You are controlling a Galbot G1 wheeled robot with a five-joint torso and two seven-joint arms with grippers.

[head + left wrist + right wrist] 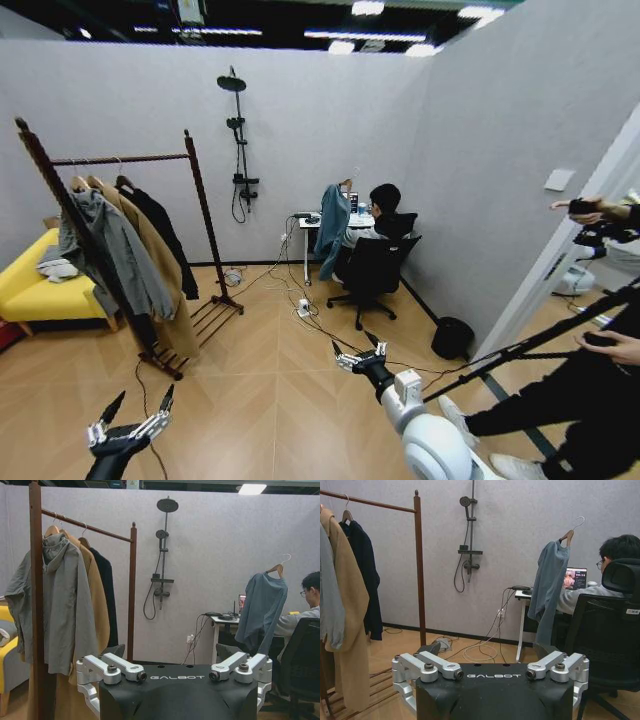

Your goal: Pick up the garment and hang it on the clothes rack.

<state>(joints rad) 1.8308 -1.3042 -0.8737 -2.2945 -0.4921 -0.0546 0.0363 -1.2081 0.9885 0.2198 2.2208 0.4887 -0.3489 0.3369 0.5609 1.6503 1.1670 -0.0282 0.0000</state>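
Note:
The clothes rack (120,159) of dark reddish wood stands at the left by the back wall. On hangers it carries a grey hooded jacket (110,250), a long tan coat (160,270) and, farthest along the bar, the black garment (165,235). The garment also appears in the left wrist view (106,595) beside the rack's post (132,580), and in the right wrist view (362,575) by the post (418,555). My left gripper (143,396) hovers well above the floor in front of the rack, open and holding nothing (172,652). My right gripper (352,345) is out mid-floor, also open and unloaded (490,650).
A yellow sofa (30,285) sits behind the rack. At the back a person sits in a black office chair (372,265) at a desk, beside a blue-grey shirt on a hanger (331,228). Cables (300,305) trail over the floor. A black bin (452,337) and a tripod (540,340) are at right.

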